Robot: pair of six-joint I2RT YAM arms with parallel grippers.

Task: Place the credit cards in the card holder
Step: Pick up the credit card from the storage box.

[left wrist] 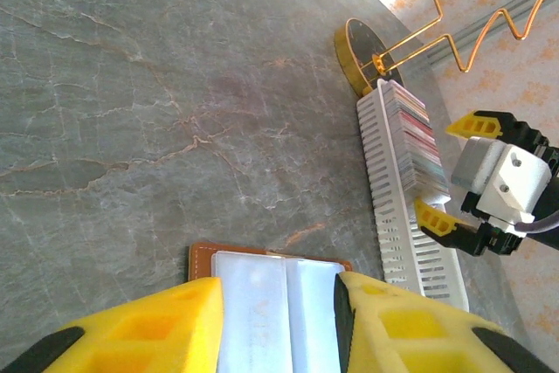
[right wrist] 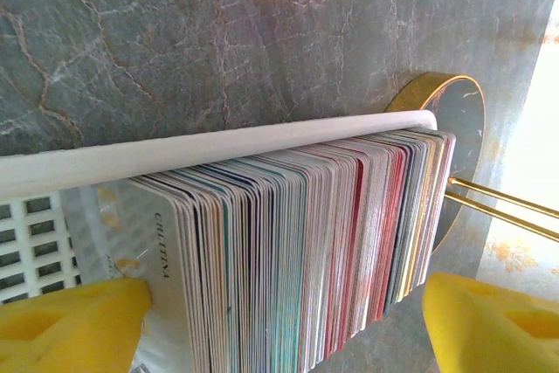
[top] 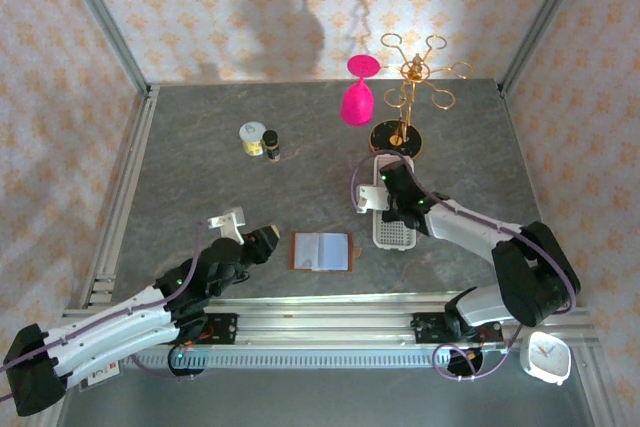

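The card holder [top: 320, 251], a brown wallet with pale inner pockets, lies spread flat on the table near the front. My left gripper [top: 264, 244] sits at its left edge. In the left wrist view the holder [left wrist: 262, 272] shows through the gap of the left gripper [left wrist: 278, 325], whose jaws stand apart. The credit cards [right wrist: 306, 242] stand on edge, packed in a white perforated tray [right wrist: 175, 153]. My right gripper [right wrist: 279, 329] is open wide astride the stack. Its left finger [right wrist: 79, 321] is clear of the front card and its right finger stays clear too. The same gripper [left wrist: 454, 170] hovers over the cards [left wrist: 415, 141].
The tray [top: 393, 232] lies right of the holder. Behind it stand a gold wire rack [top: 410, 97] on a round base and a pink glass [top: 357, 97]. Two small jars [top: 258, 139] sit at the back left. A white clock [top: 547, 357] rests off the front right corner.
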